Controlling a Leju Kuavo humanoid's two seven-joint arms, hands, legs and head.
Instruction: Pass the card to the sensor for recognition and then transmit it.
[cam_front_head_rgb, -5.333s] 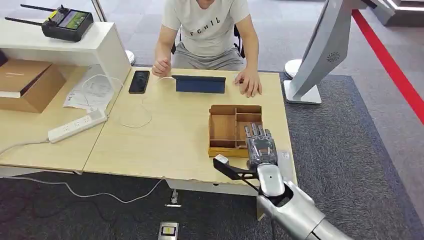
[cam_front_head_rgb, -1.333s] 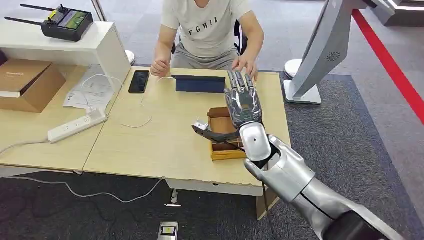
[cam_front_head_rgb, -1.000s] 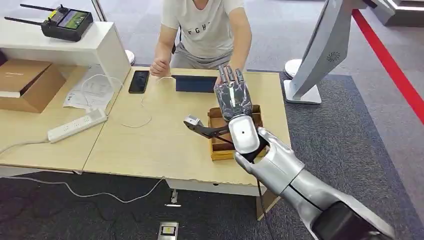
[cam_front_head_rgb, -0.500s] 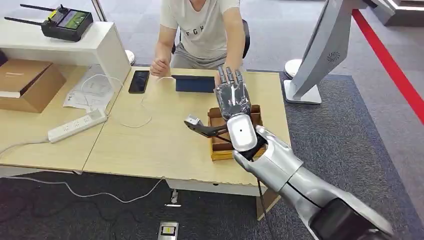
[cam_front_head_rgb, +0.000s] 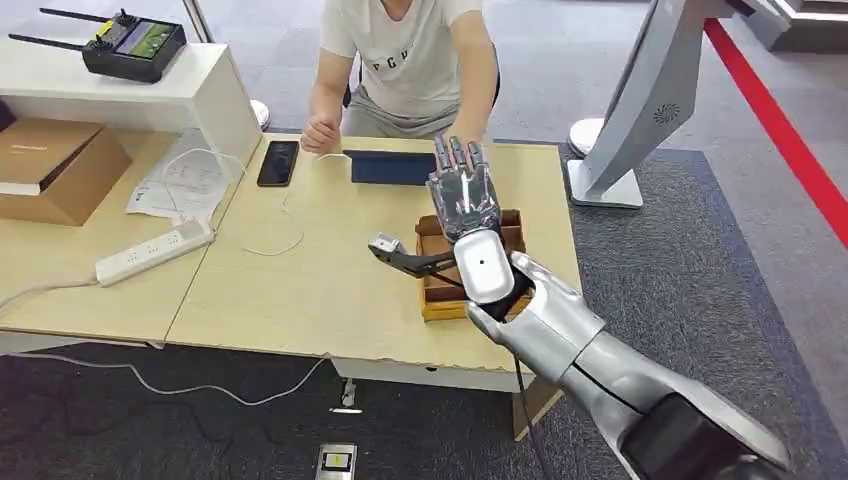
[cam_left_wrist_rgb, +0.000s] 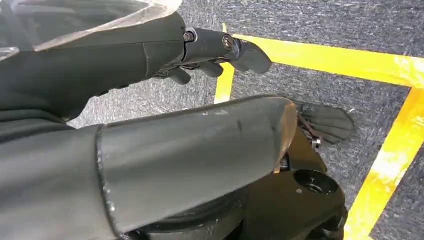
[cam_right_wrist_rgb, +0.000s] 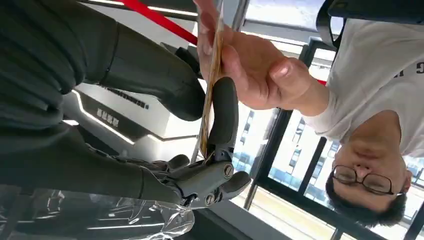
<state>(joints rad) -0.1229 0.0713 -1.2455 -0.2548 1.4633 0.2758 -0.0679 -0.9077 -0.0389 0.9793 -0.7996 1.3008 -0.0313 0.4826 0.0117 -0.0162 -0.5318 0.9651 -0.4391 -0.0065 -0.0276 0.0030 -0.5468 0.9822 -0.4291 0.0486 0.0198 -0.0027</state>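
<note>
Right hand (cam_front_head_rgb: 463, 200) is raised above the wooden tray (cam_front_head_rgb: 436, 262), fingers pinching the lower end of the card (cam_right_wrist_rgb: 212, 75) while the person's hand (cam_right_wrist_rgb: 250, 70) grips the upper end beyond the tray. Judged step: handover, so release only once that grip looks firm, then draw back toward the tray without twisting the card. Left hand (cam_left_wrist_rgb: 220, 47) hangs over the floor, open and empty.

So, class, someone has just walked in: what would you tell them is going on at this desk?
The robot's right hand is raised over the wooden tray, holding out a card between its thumb and a finger. The seated person's hand has hold of the card's other end, so both are gripping it. The left hand hangs near the floor, open and empty.
</note>
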